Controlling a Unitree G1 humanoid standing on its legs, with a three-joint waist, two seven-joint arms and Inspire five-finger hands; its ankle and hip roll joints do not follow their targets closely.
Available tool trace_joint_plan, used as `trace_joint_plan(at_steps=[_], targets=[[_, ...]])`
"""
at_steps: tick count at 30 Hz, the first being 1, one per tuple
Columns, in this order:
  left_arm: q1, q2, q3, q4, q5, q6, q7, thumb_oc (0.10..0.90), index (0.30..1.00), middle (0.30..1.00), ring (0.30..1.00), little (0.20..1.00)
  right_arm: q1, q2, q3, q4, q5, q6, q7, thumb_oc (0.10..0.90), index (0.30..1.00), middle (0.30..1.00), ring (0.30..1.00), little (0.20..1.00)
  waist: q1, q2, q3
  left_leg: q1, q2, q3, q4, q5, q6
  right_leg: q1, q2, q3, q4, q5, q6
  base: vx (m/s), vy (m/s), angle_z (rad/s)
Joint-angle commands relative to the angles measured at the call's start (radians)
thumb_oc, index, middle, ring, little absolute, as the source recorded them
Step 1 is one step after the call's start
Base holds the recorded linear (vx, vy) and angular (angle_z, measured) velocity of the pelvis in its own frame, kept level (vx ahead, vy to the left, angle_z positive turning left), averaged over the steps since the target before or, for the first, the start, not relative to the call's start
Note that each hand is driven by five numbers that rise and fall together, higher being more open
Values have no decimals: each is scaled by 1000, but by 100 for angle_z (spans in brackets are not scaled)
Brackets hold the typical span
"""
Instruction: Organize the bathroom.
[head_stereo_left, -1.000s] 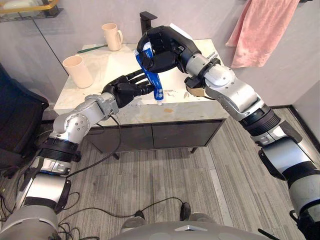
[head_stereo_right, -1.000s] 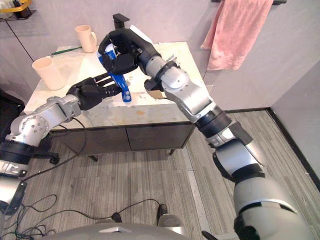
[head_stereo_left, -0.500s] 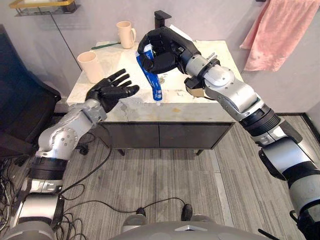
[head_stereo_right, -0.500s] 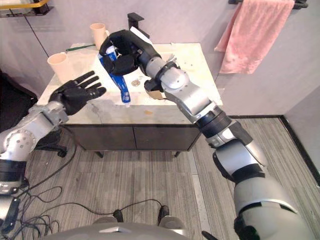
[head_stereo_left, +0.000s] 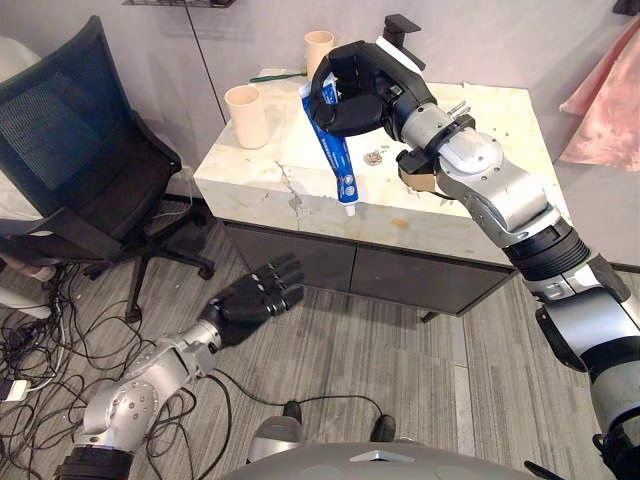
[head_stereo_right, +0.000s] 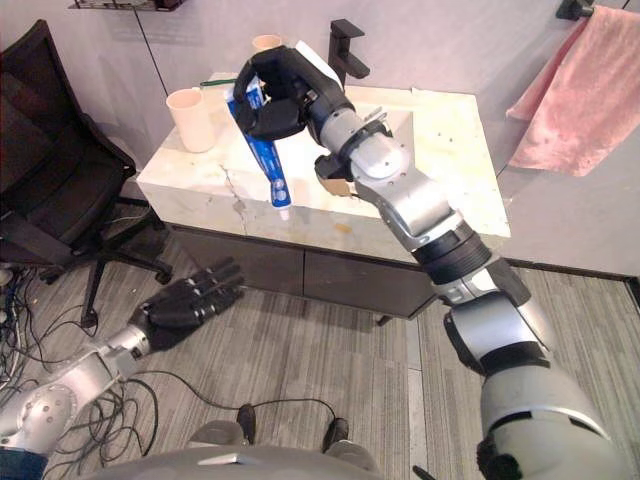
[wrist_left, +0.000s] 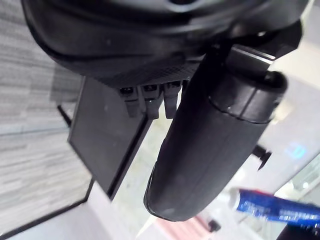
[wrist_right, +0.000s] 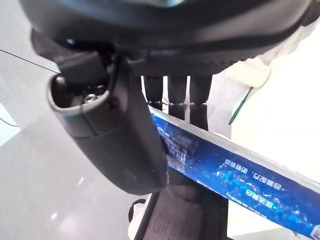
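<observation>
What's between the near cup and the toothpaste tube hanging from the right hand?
Bare marble countertop lies between the cup and the toothpaste tube held by the right hand, per the left eye view.

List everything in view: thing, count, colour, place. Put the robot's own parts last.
Toothpaste tube: one, blue with a white cap, held above the countertop, cap pointing down.
Cups: two, cream, on the countertop; one near its left edge, one at the back.
Toothbrush: one, green, lying at the back of the countertop.
Countertop: one, pale marble, over a dark cabinet.
Faucet: one, black, at the back.
Towel: one, pink, hanging on the wall at right.
Office chair: one, black, left of the cabinet.
Right hand: curled round the toothpaste tube.
Left hand: open, low over the floor.
</observation>
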Motion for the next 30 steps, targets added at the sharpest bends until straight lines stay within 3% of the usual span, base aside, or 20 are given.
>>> trace_joint_plan(at_steps=[1,3,6,8,11,12,21,30], targets=[[-69,22,-16,46,-124,-26,-52,800,900,900,900,900,-145,-10,-30,-33,24,-177,-19,400,300,300,300,300,-15,-23,-98,-22,54,29,116,-19,-10,-23,-27,30,27,-134,14,-22,51,-10],[-39,-17,-30,173,-114,-42,-64,800,900,900,900,900,-146,-6,-21,-34,25,-187,-12,400,300,300,300,300,-19,-23,-95,-25,52,27,119,-15,-11,-26,-25,33,26,-137,11,-27,49,-8],[18,-96,-4,415,-105,-128,-40,800,900,900,900,900,-145,-3,-18,-44,22,-185,-12,400,300,300,300,300,-20,-28,-85,-36,45,41,138,-13,-12,-29,-24,27,23,-135,8,-43,52,-5],[37,-162,60,614,-57,-190,18,800,900,900,900,900,-137,6,-36,-59,9,-164,-20,400,300,300,300,300,-23,-36,-76,-43,39,83,163,-25,-12,-27,-29,7,23,-134,7,-38,28,4],[32,-199,125,751,-6,-197,100,800,900,900,900,900,-139,20,-48,-71,-13,-136,-38,400,300,300,300,300,-29,-46,-67,-43,36,134,182,-43,-9,-19,-36,-22,26,-133,9,2,7,11],[17,-226,174,893,82,-205,161,800,900,900,900,900,-154,29,-63,-58,-27,-110,-58,400,300,300,300,300,-34,-54,-69,-31,27,192,188,-92,-5,-3,-42,-58,31,-141,22,53,10,34],[-13,-223,192,1100,146,-261,222,800,900,900,900,900,-221,33,-47,102,18,-214,-45,400,300,300,300,300,-30,-70,-73,-3,11,181,123,-106,15,-25,-54,-59,60,-134,60,39,19,42],[-29,-198,158,1174,284,-273,242,800,900,900,900,900,-233,52,-41,141,13,-245,-63,400,300,300,300,300,-25,-74,-66,-2,2,168,108,-104,22,-41,-56,-52,74,-132,74,9,4,0]])
